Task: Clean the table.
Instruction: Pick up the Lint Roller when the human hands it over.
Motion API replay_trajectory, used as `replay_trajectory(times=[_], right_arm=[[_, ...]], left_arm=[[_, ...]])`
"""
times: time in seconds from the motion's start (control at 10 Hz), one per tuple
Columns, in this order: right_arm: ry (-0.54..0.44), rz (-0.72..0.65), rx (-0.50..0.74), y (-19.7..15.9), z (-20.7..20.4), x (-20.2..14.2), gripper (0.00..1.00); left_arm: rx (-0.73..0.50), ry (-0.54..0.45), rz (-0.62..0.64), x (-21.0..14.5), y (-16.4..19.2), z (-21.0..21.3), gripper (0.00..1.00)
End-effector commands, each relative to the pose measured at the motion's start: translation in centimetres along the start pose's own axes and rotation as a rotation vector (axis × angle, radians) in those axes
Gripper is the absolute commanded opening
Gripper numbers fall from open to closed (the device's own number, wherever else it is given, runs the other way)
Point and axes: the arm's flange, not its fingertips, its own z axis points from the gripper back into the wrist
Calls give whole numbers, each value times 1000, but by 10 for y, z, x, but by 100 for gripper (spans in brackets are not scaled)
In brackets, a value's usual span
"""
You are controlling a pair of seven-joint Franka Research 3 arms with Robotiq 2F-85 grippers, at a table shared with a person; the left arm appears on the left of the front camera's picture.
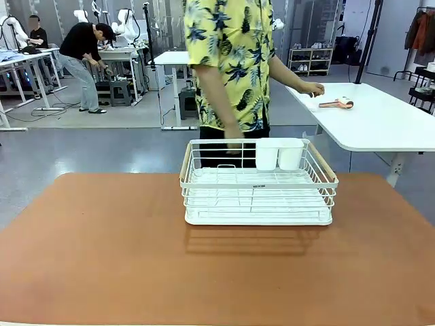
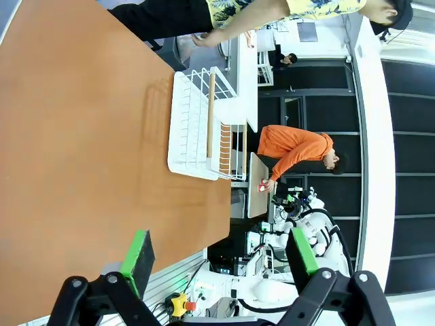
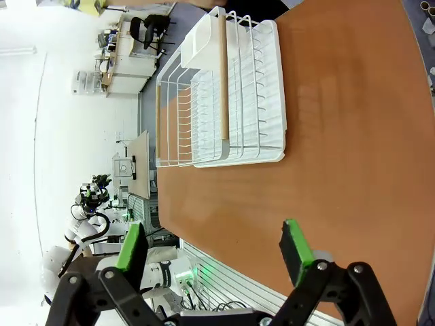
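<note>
End effectors: the left end effector (image 2: pixel 221 257) and the right end effector (image 3: pixel 212 250) each have their green pads spread wide apart, with nothing between them.
Table: the table (image 1: pixel 102 258) spreads beneath and ahead of both end effectors. Its long axis runs crosswise to their reach, from one arm's side to the other's.
On the table: one wire rack (image 1: pixel 258 197), white, stands well ahead of both end effectors and apart from them. Its long side is parallel to the table's long axis, and it looks like the thing to be cleared.
Nearer arm: the rack sits slightly toward the right arm's side of the middle, so the right end effector is probably the nearer, though by little.
In the rack: two white cups (image 1: pixel 266 155) stand side by side at the far corner on the right arm's side.
Beyond: one person (image 1: pixel 231 61) stands at the table's far edge, with one hand (image 1: pixel 233 144) at the rack's far rim and the other resting on a white table (image 1: pixel 380 122) farther off.
Counts: two end effectors, one rack, two cups, one person.
</note>
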Motion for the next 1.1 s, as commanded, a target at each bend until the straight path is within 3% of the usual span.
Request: replay_trajectory(times=[0.0,1.0], right_arm=[[9,13,2,2,3,-2,100],[9,13,2,2,3,-2,100]], left_arm=[[-13,3,-8,-2,0,4,100],[-13,3,-8,-2,0,4,100]])
